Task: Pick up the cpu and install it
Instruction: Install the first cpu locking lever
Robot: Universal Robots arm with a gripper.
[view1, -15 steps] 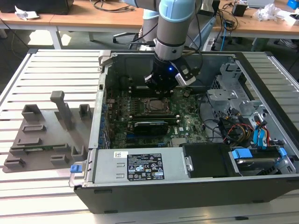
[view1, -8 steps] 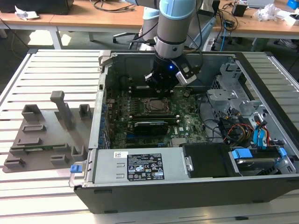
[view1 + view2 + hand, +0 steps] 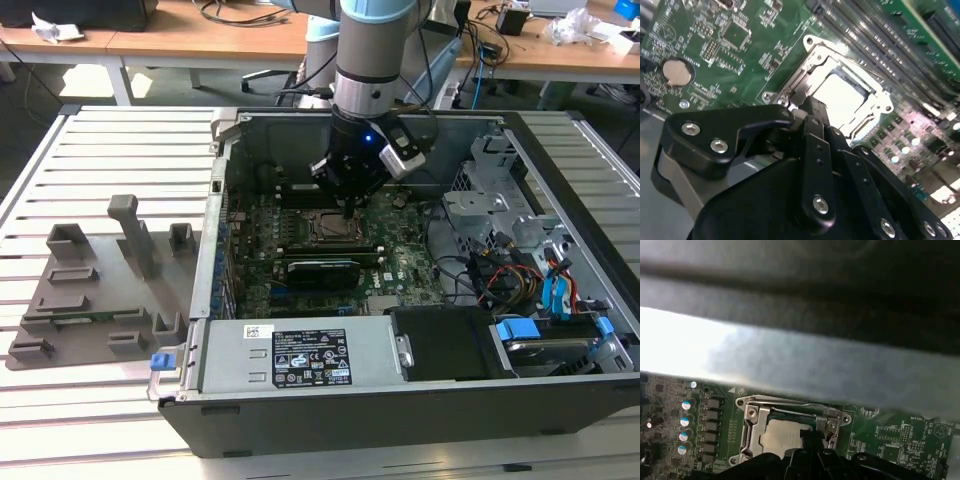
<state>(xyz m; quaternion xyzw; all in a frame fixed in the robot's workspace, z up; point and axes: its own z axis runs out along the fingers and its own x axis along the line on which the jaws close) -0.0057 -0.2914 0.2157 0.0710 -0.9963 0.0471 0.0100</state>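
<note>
Hovering gripper (image 3: 812, 107) right above cpu (image 3: 842, 95) seated inside socket frame (image 3: 807, 45) on motherboard (image 3: 740, 55); fingers look closed, holding nothing. Keep descent vertical, centred over frame.

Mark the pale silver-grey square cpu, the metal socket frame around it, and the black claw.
Pale silver-grey square cpu (image 3: 844, 96): second wrist view, on its bright metal top.
Metal socket frame (image 3: 746, 427): first wrist view, on a side rail.
Black claw (image 3: 810, 107): second wrist view, at the fingertips beside the socket.
</note>
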